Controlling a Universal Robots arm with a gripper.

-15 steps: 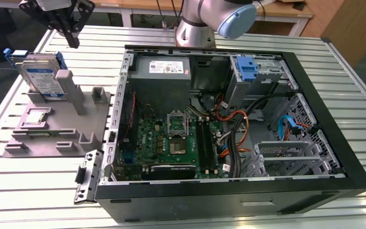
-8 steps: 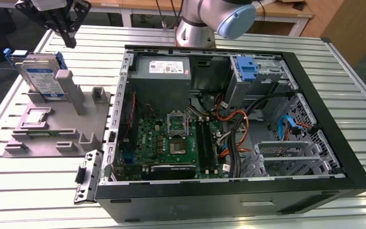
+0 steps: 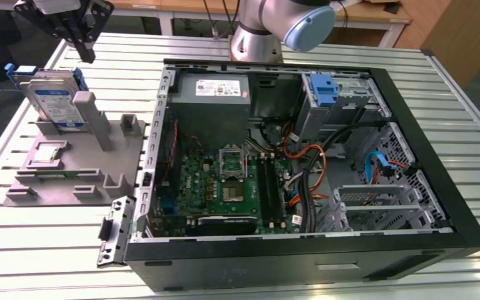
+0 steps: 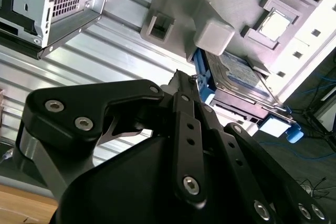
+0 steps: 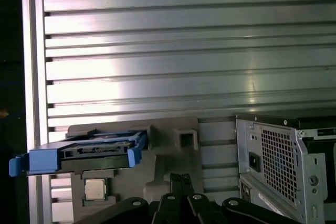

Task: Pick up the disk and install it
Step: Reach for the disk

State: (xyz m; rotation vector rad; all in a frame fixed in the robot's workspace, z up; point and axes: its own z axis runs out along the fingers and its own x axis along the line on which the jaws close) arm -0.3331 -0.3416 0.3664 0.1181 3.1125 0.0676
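The disk (image 3: 54, 100) stands on edge in a grey holder (image 3: 73, 169) at the exterior view's left. It is silver with a white-and-blue label and a blue bracket. My gripper (image 3: 87, 56) hangs above and just behind it, apart from it, its black fingers pressed together with nothing between them. In the first wrist view the disk (image 5: 89, 153) lies beside the fingertips (image 5: 181, 179). In the second wrist view the disk (image 4: 236, 85) sits beyond the shut fingers (image 4: 181, 85).
An open computer case (image 3: 307, 250) lies on the slatted metal table (image 3: 40, 250). Inside it are a motherboard (image 3: 223, 187), a grey power supply (image 3: 215, 90), a blue-handled drive bay (image 3: 325, 90) and loose cables. The arm's base (image 3: 261, 31) stands behind the case.
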